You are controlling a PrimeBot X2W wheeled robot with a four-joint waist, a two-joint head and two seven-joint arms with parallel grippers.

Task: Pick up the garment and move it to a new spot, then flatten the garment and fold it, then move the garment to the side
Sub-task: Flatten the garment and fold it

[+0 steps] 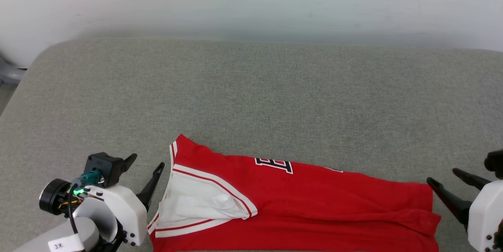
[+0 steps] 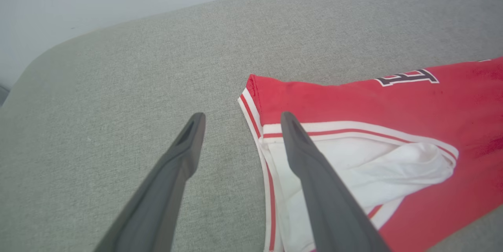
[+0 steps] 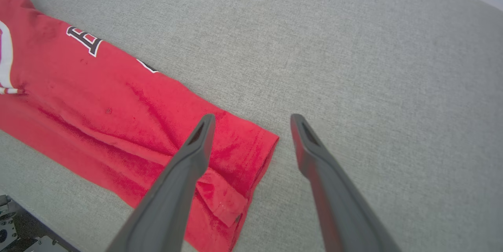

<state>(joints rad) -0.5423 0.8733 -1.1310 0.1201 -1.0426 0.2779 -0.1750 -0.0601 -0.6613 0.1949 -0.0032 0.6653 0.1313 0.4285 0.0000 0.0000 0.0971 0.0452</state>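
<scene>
Nearest us, the garment lies folded into a long red band along the front of the cushion. Its white sleeve is at the left end and its hem at the right, and its near side runs off the bottom of the head view. Our left gripper sits just beside the sleeve end, fingers spread and holding nothing. From the left wrist, one finger crosses the sleeve, though we cannot tell if it touches. Our right gripper hangs just off the hem corner, also spread and empty. From the right wrist, its fingers stand either side of the hem edge. Black lettering peeks out at the band's far edge. Beyond it, bare grey cushion runs wide and open to a rounded far-left corner and the pale wall.
</scene>
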